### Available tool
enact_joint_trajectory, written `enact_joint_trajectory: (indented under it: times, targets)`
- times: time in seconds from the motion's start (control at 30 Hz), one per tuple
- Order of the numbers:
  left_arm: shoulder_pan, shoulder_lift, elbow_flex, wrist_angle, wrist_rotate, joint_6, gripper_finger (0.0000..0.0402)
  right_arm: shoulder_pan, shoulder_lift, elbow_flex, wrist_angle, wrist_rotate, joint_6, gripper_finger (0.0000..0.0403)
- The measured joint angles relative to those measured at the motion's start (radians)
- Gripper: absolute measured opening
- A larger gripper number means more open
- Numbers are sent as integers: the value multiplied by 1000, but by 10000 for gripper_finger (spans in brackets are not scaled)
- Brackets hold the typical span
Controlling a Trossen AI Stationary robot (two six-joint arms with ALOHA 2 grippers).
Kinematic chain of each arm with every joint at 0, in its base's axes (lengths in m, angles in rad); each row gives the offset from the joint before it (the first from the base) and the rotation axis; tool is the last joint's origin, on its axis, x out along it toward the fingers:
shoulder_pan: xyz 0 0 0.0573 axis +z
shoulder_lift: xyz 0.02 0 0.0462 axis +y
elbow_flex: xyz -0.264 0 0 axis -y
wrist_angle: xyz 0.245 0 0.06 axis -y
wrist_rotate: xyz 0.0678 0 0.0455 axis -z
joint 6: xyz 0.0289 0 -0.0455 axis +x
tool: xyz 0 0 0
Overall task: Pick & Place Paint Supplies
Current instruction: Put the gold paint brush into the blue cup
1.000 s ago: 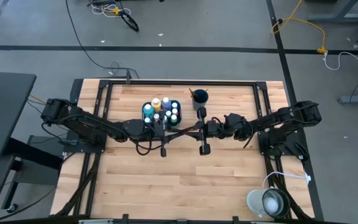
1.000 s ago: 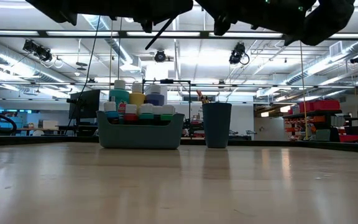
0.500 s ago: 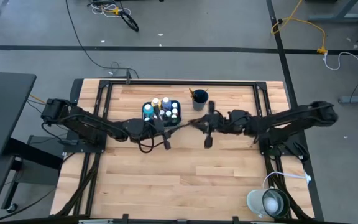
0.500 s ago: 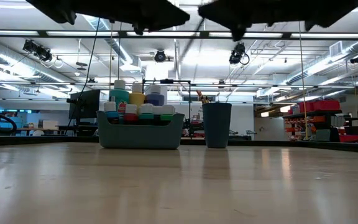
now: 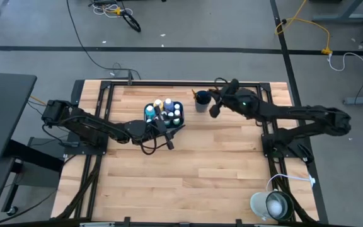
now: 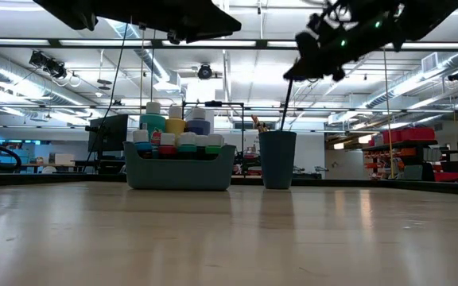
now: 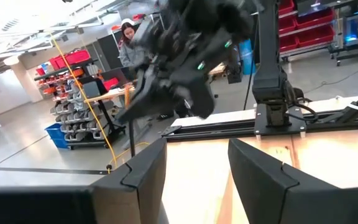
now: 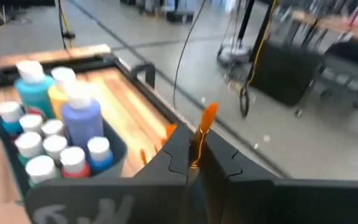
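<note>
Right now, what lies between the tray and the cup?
Nothing: in the low view a narrow open gap separates the tray from the cup. The high view shows only bare table there.
</note>
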Motion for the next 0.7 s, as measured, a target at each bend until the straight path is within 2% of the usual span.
enact_joint_trajectory:
  times: [0.13, 0.27, 0.37, 0.7]
  targets:
    - [0, 0, 0, 0, 0, -1, 183, -77, 94, 0, 0, -94, 54, 14]
    - [0, 0, 0, 0, 0, -1, 183, -113, 183, 0, 4, -132, 72, 17]
    - [0, 0, 0, 0, -2, -2, 183, -124, 235, 0, 5, -139, 80, 35]
    - [0, 0, 0, 0, -3, -2, 183, -134, 277, 0, 43, -166, 53, 88]
